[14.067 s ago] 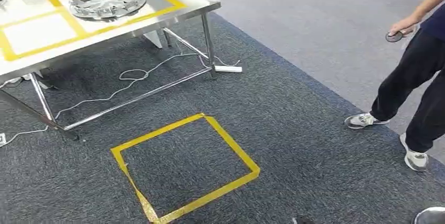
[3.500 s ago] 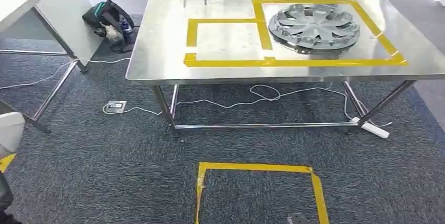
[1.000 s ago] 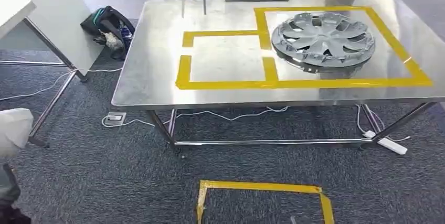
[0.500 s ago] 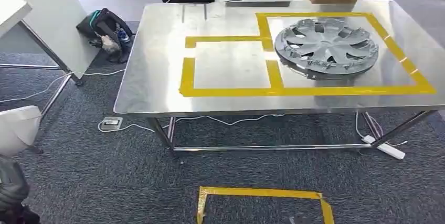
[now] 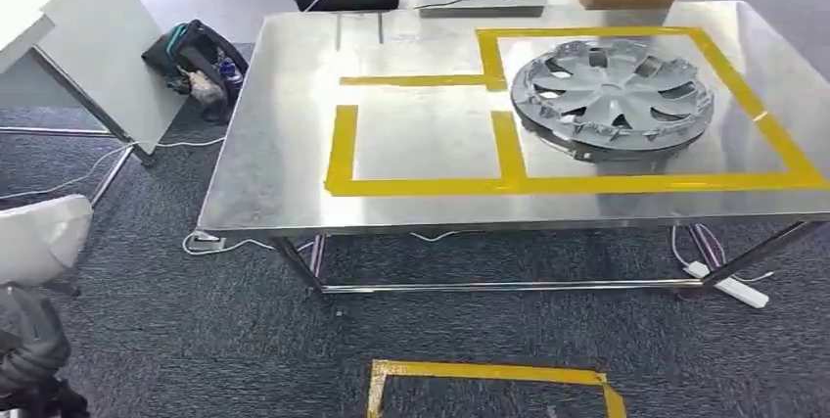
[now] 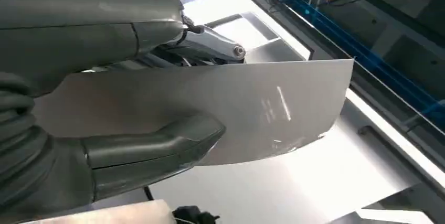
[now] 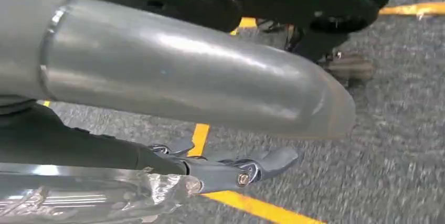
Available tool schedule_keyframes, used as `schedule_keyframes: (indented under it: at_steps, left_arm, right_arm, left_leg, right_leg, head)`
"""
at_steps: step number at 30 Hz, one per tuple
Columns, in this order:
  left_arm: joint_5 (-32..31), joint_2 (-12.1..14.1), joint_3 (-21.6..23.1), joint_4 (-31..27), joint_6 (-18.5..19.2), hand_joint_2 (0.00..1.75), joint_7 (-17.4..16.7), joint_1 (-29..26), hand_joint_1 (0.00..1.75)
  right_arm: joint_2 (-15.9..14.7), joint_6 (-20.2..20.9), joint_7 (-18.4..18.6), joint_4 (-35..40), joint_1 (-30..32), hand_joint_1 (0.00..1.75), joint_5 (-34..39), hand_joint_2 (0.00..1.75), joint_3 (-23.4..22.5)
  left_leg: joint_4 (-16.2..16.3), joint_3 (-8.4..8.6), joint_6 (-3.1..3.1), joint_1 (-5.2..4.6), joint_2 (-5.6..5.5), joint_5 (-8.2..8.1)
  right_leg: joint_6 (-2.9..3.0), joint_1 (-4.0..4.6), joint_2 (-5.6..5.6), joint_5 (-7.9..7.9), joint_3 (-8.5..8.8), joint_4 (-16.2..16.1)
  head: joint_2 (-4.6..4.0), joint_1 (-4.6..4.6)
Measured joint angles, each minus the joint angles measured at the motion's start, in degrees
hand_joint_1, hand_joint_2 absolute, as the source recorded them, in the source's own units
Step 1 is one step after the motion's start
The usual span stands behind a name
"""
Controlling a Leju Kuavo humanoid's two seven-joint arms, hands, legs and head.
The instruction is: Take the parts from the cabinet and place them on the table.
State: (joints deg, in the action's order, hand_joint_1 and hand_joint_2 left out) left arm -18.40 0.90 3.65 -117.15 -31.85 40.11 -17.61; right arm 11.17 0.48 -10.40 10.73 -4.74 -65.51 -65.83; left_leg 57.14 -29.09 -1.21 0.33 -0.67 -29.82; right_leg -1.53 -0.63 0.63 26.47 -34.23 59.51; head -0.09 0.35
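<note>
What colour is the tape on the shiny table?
Yellow. The tape on the table shows best in the head view.

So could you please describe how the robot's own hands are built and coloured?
The left robot hand has a thick, smooth grey thumb, a ribbed grey cover and silvery metal finger links with a small screw. The right robot hand has a broad glossy grey thumb and darker fingers with a brass-coloured pin.

We see the left hand [image 6: 120, 129] with a grey ribbed cover [image 6: 16, 124], a thick, smooth grey thumb [image 6: 152, 148] and a silver finger link with a small round screw [image 6: 239, 51]. The right hand [image 7: 199, 103] shows a glossy grey thumb [image 7: 183, 72], darker fingers [image 7: 262, 161] and a brass-coloured pivot screw [image 7: 242, 179].
</note>
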Motion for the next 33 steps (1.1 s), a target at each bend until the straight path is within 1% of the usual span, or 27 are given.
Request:
schedule_keyframes:
  at_steps: [1, 2, 4, 5, 6, 7, 9, 10, 11, 12, 14, 15, 16, 17, 18, 19, 20, 21, 22, 24, 25, 26, 27, 29, 31, 32, 33]
  left_arm:
    - [-0.09, 0.07, 0.09, 0.02, -0.09, 1.75, 0.0, 0.18, 1.75]
    - [-0.11, 0.15, 0.13, 0.07, -0.11, 1.75, 0.0, 0.31, 1.75]
    - [-0.11, 0.24, 0.17, 0.26, -0.15, 1.75, 0.0, 0.32, 1.75]
    - [-0.11, 0.24, 0.22, 0.39, -0.2, 1.75, 0.0, 0.32, 1.75]
    - [-0.11, 0.24, 0.24, 0.46, -0.26, 1.75, 0.0, 0.31, 1.75]
    - [-0.09, 0.28, 0.26, 0.52, -0.28, 1.75, -0.02, 0.29, 1.75]
    - [-0.09, 0.31, 0.33, 0.52, -0.28, 1.75, -0.02, 0.3, 1.75]
    - [-0.09, 0.33, 0.37, 0.55, -0.28, 1.75, -0.02, 0.31, 1.75]
    - [-0.09, 0.31, 0.41, 0.55, -0.28, 1.75, -0.02, 0.34, 1.75]
    - [-0.09, 0.31, 0.46, 0.59, -0.28, 1.75, -0.02, 0.37, 1.75]
    - [-0.02, 0.33, 0.44, 0.59, -0.35, 1.75, -0.02, 0.23, 1.75]
    - [0.02, 0.31, 0.46, 0.59, -0.35, 1.75, -0.02, 0.2, 1.75]
    - [0.04, 0.28, 0.5, 0.59, -0.35, 1.75, -0.02, 0.21, 1.75]
    - [0.04, 0.33, 0.5, 0.59, -0.35, 1.75, -0.02, 0.26, 1.75]
    - [0.06, 0.37, 0.5, 0.61, -0.35, 1.75, -0.02, 0.22, 1.75]
    - [0.04, 0.37, 0.52, 0.61, -0.35, 1.75, -0.02, 0.24, 1.75]
    - [0.04, 0.39, 0.52, 0.61, -0.35, 1.75, -0.02, 0.22, 1.75]
    - [0.07, 0.39, 0.52, 0.63, -0.35, 1.75, -0.02, 0.17, 1.75]
    - [0.06, 0.39, 0.55, 0.63, -0.35, 1.75, 0.0, 0.17, 1.75]
    - [0.07, 0.39, 0.52, 0.63, -0.35, 1.75, -0.02, 0.16, 1.75]
    - [0.07, 0.42, 0.55, 0.63, -0.33, 1.75, -0.02, 0.17, 1.75]
    - [0.07, 0.44, 0.52, 0.63, -0.33, 1.75, -0.02, 0.26, 1.75]
    - [0.07, 0.44, 0.52, 0.63, -0.31, 1.75, -0.02, 0.25, 1.75]
    - [0.09, 0.39, 0.59, 0.63, -0.28, 1.75, -0.02, 0.24, 1.75]
    - [0.09, 0.52, 0.61, 0.63, -0.24, 1.75, -0.02, 0.28, 1.75]
    - [0.09, 0.57, 0.63, 0.63, -0.18, 1.75, -0.02, 0.34, 1.75]
    - [0.11, 0.61, 0.63, 0.63, -0.09, 1.75, -0.02, 0.34, 1.75]
  right_arm:
    - [-0.04, 0.0, -0.07, 0.0, -0.06, 0.0, 0.0, 0.0, 0.0]
    - [-0.04, 0.0, -0.09, 0.0, -0.14, 0.0, 0.02, 0.0, 0.0]
    - [-0.07, 0.0, -0.09, 0.0, -0.2, 0.0, 0.0, 0.0, 0.0]
    - [-0.07, 0.0, -0.07, 0.0, -0.14, 0.0, 0.0, 0.0, 0.0]
    - [-0.07, 0.0, -0.02, 0.0, -0.07, 0.0, 0.0, 0.0, 0.0]
    - [-0.07, 0.0, 0.04, 0.0, -0.01, 0.0, 0.0, 0.0, 0.0]
    - [-0.04, 0.0, 0.11, 0.0, -0.03, 0.0, -0.02, 0.0, 0.0]
    - [-0.04, 0.0, 0.13, 0.0, 0.02, 0.0, -0.04, 0.0, 0.0]
    - [-0.06, 0.0, 0.22, 0.0, -0.15, 0.0, -0.04, 0.0, 0.0]
    - [-0.07, 0.0, 0.31, 0.0, -0.16, 0.0, -0.07, 0.0, 0.0]
    - [-0.07, 0.02, 0.39, 0.0, -0.14, 0.0, -0.13, 0.0, 0.0]
    - [-0.07, 0.02, 0.46, 0.0, -0.18, 0.0, -0.2, 0.0, 0.0]
    - [-0.07, 0.0, 0.44, 0.0, -0.19, 0.0, -0.2, 0.0, 0.0]
    - [-0.07, 0.0, 0.44, 0.0, -0.24, 0.0, -0.2, 0.0, 0.0]
    - [-0.07, 0.0, 0.44, 0.0, -0.22, 0.0, -0.2, 0.0, 0.0]
    - [-0.07, 0.0, 0.44, 0.0, -0.14, 0.0, -0.2, 0.0, 0.0]
    - [-0.07, 0.02, 0.46, 0.0, -0.03, 0.0, -0.2, 0.0, 0.0]
    - [-0.07, 0.0, 0.48, 0.0, 0.03, 0.0, -0.2, 0.0, 0.0]
    - [-0.07, 0.02, 0.52, 0.0, 0.08, 0.0, -0.2, 0.0, 0.0]
    - [-0.13, 0.0, 0.52, 0.0, 0.05, 0.0, -0.2, 0.0, 0.0]
    - [-0.17, 0.0, 0.52, 0.0, 0.09, 0.0, -0.2, 0.0, 0.0]
    - [-0.17, 0.0, 0.52, 0.0, 0.04, 0.0, -0.2, 0.0, 0.0]
    - [-0.17, 0.02, 0.52, 0.0, -0.07, 0.0, -0.2, 0.0, 0.0]
    - [-0.22, 0.02, 0.52, 0.0, -0.05, 0.0, -0.22, 0.0, 0.0]
    - [-0.22, 0.11, 0.41, 0.0, -0.07, 0.0, -0.28, 0.0, 0.0]
    - [-0.22, 0.13, 0.33, 0.0, -0.1, 0.0, -0.33, 0.0, 0.0]
    - [-0.22, 0.13, 0.26, 0.0, -0.14, 0.0, -0.35, 0.0, 0.0]
  left_leg:
    - [1.94, -0.77, -0.37, -0.04, 0.11, -0.75]
    - [5.37, -2.68, -0.59, 0.03, 0.12, -2.13]
    - [14.99, -8.61, -0.93, 0.19, 0.13, -5.37]
    - [17.47, -10.65, -0.96, 0.21, 0.13, -5.3]
    - [17.34, -11.24, -0.92, 0.21, 0.13, -4.04]
    - [14.85, -10.69, -0.77, 0.21, 0.14, -1.16]
    - [5.95, -7.37, -0.3, 0.18, 0.19, 5.21]
    - [2.78, -6.16, -0.09, 0.13, 0.33, 6.25]
    - [1.13, -4.98, 0.02, -0.16, 0.3, 4.97]
    - [1.01, -5.12, 0.2, -0.19, 0.29, 4.55]
    - [0.8, -5.07, 0.66, -0.3, 0.1, 4.35]
    - [0.03, -4.41, 1.11, 0.27, 0.06, 4.57]
    - [-0.22, -3.87, 1.32, 0.28, 0.08, 4.45]
    - [-0.25, -3.58, 1.72, 0.29, 0.23, 4.19]
    - [-0.24, -3.34, 1.98, 0.25, 0.28, 3.98]
    - [-0.24, -3.14, 2.06, 0.22, 0.29, 3.73]
    - [-0.23, -2.85, 2.08, 0.2, 0.27, 3.45]
    - [-0.23, -2.49, 2.08, 0.21, 0.24, 3.13]
    - [-0.23, -1.95, 1.99, 0.27, 0.14, 2.74]
    - [-0.21, -0.5, 1.47, 0.52, 0.02, 1.8]
    - [-0.24, -0.16, 1.03, 0.4, 0.05, 1.32]
    - [0.09, -0.06, 0.6, 0.06, -0.15, 0.82]
    - [0.04, -0.09, 0.47, -0.01, -0.13, 0.91]
    - [-0.58, 0.2, 0.2, 0.15, -0.15, 1.1]
    - [0.44, 0.07, -0.39, 0.23, 0.04, 0.2]
    - [3.32, -1.39, -0.63, 0.25, 0.11, -1.15]
    - [7.68, -3.82, -0.79, 0.26, 0.12, -3.03]
  right_leg:
    - [0.36, -0.04, -0.01, 0.23, 0.44, -0.2]
    - [0.63, -0.05, -0.06, 0.38, 0.66, -0.28]
    - [1.1, -0.03, -0.1, 0.82, 1.0, -0.29]
    - [1.14, -0.02, -0.09, 1.1, 1.27, -0.29]
    - [1.11, -0.02, -0.03, 1.34, 1.63, -0.29]
    - [1.04, -0.03, 0.05, 1.69, 2.18, -0.3]
    - [0.76, -0.04, 0.19, 2.42, 3.38, -0.33]
    - [0.48, 0.0, 0.22, 2.72, 2.99, -0.46]
    - [-0.06, 0.37, 0.36, 3.31, 3.61, -0.21]
    - [-0.28, 0.31, 0.23, 3.3, 3.17, -0.5]
    - [-0.97, 0.18, 0.01, 3.36, 3.55, -1.2]
    - [-1.37, 0.29, -0.05, 3.73, 3.95, -1.12]
    - [-1.63, 0.28, -0.15, 4.32, 3.76, 0.19]
    - [-1.78, 0.27, -0.16, 6.0, 2.05, 3.41]
    - [-1.97, 0.14, -0.16, 8.25, -0.8, 8.54]
    - [-2.1, 0.12, -0.16, 9.84, -3.51, 13.1]
    - [-2.22, 0.12, -0.16, 10.35, -5.81, 16.46]
    - [-2.29, 0.11, -0.17, 9.36, -6.78, 16.95]
    - [-2.34, 0.08, -0.17, 6.99, -6.37, 14.78]
    - [-2.46, -0.12, -0.22, 0.41, -2.55, 5.02]
    - [-2.62, -0.28, -0.33, -1.17, -1.06, 1.09]
    - [-2.21, -0.13, -0.06, -0.11, -0.07, 0.3]
    - [-1.49, -0.16, -0.02, -0.24, -0.09, 0.47]
    - [-0.83, 0.13, 0.0, -0.09, -0.29, 0.49]
    - [0.08, -0.21, 0.03, 0.05, 0.2, 0.15]
    - [0.41, -0.22, 0.01, 0.25, 0.38, 0.06]
    - [0.59, -0.21, -0.02, 0.36, 0.47, 0.06]
  head:
    - [-0.02, -0.51]
    - [-0.02, -0.57]
    - [-0.02, -0.59]
    - [-0.02, -0.64]
    - [-0.02, -0.63]
    - [-0.02, -0.61]
    - [-0.02, -0.63]
    - [-0.02, -0.66]
    - [-0.02, -0.72]
    - [-0.02, -0.54]
    - [-0.02, -0.39]
    - [0.0, -0.55]
    - [-0.02, -0.2]
    - [-0.02, 0.09]
    - [-0.02, 0.09]
    - [-0.02, 0.2]
    - [-0.02, 0.22]
    - [-0.02, 0.2]
    - [-0.02, 0.24]
    - [-0.02, 0.24]
    - [-0.02, 0.33]
    - [-0.02, 0.44]
    - [-0.02, 0.24]
    - [-0.02, 0.0]
    - [-0.02, -0.06]
    - [-0.02, -0.59]
    - [-0.02, -0.39]
